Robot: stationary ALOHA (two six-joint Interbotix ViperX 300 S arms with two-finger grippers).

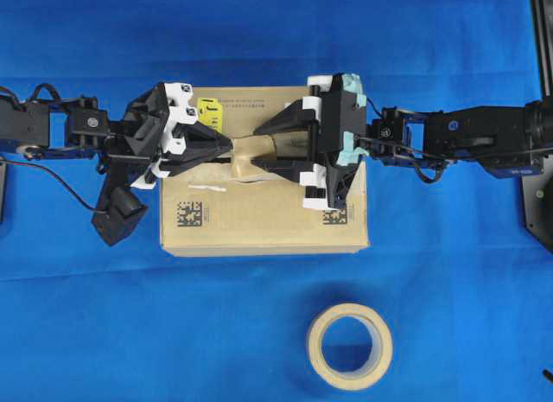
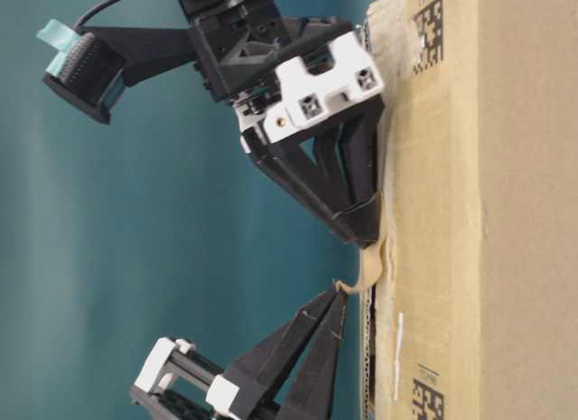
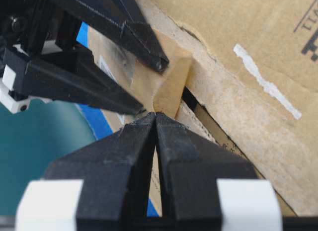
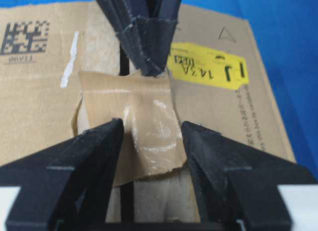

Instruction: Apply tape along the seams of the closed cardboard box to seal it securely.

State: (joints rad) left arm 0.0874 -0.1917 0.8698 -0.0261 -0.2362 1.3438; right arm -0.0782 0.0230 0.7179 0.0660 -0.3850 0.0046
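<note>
We see the cardboard box lying flat on the blue desk, its yellow sticker near the far left corner and a black square printed code toward each end of the near flap. Along the middle of the top runs the seam, a dark slit edged with pale torn tape residue.

The tape, a tan, roughly square piece, lies over that seam near the box's centre, wrinkled, and partly lifted at one edge.

The left claw reaches in from the left with its two black fingers pressed together; from its own wrist camera we see them pinching the edge of the tape between their tips.

The right claw comes from the opposite side with its fingers spread wide, one on each side of the tape, gripping nothing. Whether its tips touch the cardboard we cannot tell.

A cream tape roll lies flat on the desk, well apart from the box, on the near side.
</note>
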